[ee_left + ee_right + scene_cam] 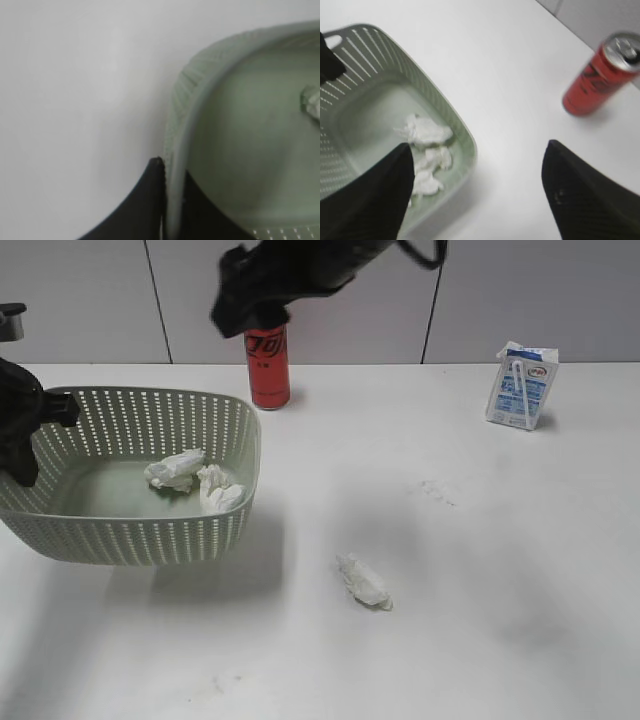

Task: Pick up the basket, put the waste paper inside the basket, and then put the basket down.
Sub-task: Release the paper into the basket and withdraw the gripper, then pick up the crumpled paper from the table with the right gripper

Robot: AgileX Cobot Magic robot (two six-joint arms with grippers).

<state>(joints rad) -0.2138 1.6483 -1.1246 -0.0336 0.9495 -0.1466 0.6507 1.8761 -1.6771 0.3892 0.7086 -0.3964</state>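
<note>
The pale green basket [190,535] hangs tilted above the table at the left; it also shows in the left wrist view [235,125] and the right wrist view [455,125]. My left gripper [25,435] is shut on the basket's left rim [175,200]. Two waste paper wads [176,470] [221,491] lie inside the basket, also seen in the right wrist view [427,132]. A third wad [364,582] lies on the table to the basket's right. My right gripper [477,170] is open and empty, high above the basket's right edge [245,305].
A red can [268,367] stands behind the basket near the wall, also in the right wrist view [597,75]. A blue-and-white milk carton [522,386] stands at the far right. The white table [480,540] stretches to the right and front.
</note>
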